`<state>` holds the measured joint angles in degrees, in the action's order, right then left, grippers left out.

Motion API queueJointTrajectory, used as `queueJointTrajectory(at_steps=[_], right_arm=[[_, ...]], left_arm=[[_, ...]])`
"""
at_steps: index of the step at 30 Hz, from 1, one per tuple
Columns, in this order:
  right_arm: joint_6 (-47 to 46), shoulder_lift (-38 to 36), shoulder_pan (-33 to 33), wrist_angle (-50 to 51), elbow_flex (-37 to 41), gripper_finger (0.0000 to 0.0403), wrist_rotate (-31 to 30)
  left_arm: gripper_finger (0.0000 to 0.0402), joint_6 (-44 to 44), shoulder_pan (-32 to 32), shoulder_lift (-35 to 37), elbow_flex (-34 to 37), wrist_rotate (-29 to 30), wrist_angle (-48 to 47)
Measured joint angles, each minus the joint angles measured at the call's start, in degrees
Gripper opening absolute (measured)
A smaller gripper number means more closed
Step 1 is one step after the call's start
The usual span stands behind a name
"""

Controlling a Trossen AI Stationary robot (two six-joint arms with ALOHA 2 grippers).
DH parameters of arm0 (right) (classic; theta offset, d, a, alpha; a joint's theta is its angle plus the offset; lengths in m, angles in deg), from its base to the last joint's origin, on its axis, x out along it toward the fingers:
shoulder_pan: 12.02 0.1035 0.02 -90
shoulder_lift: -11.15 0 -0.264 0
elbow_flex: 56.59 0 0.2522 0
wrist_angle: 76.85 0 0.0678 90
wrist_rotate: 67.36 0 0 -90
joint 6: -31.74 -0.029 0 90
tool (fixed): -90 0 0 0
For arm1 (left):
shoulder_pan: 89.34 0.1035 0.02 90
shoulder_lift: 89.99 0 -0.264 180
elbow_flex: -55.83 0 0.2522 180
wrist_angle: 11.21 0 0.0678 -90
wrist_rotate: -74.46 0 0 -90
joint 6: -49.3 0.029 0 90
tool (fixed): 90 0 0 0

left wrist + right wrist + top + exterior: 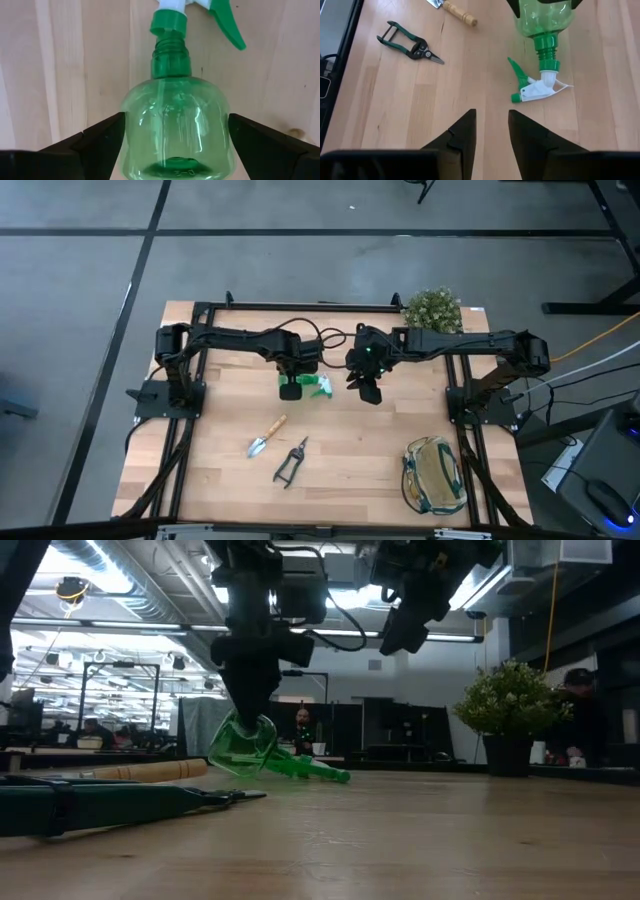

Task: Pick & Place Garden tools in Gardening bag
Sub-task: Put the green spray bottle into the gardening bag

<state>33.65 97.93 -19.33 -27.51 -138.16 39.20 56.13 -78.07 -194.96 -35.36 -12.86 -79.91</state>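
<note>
The green translucent spray bottle (316,386) lies at mid-table with its white nozzle (536,91) toward the right arm. My left gripper (290,388) is shut on the bottle's body (175,130). My right gripper (368,386) hangs above the table just right of the bottle, its fingers (465,130) a little apart and empty. The wooden-handled trowel (267,437) and the green-handled pruning shears (291,462) lie flat nearer the front edge. The beige bag with green trim (433,475) stands at the front right. My left gripper pinches the bottle's wide body between its two fingers (102,135), one on each side wall (226,125), near the base. The fingers come steeply from above. The bottle is tilted: its base (243,745) is lifted, and its spray head (335,776) rests on the table.
A bushy potted plant (432,308) stands at the far edge, right of centre. Bare wood (360,450) lies between the shears and the bag. People show in the room behind the table in the low view (303,725).
</note>
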Motion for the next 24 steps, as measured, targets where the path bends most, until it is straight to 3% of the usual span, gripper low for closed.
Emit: queueJointTrajectory(at_steps=[15, 24], right_arm=[[0.2, -0.7, 0.2, -0.6, 0.7, 0.0112, 1.0], [-4.4, -4.5, 2.5, -24.1, 15.4, 0.0097, 2.3]], left_arm=[[0.0192, -0.5, 0.0, -0.2, 0.2, -0.9, -1.2], [0.0174, -3.5, 0.0, 0.3, 0.3, -0.7, 1.3]])
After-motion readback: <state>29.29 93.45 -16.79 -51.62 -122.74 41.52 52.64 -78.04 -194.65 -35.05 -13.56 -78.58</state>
